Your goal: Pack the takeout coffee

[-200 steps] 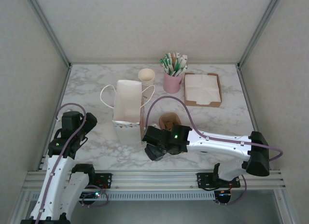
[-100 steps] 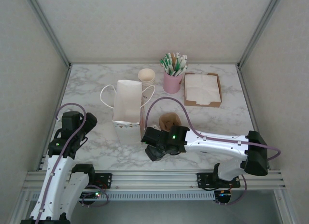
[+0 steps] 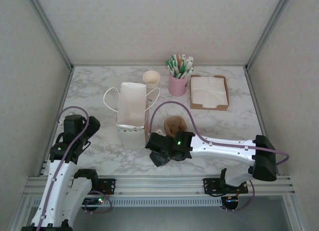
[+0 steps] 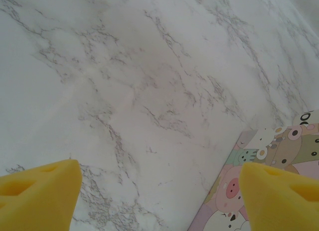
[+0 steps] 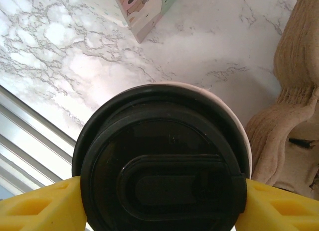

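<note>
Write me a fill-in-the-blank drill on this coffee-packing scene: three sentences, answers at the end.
1. The right gripper is closed on a coffee cup whose lid is ___.
2. The left gripper hangs ___ above the marble table, holding nothing.
3. At the back of the table, the stirrers stand in a holder coloured ___.

Missing words: black; open; pink.
</note>
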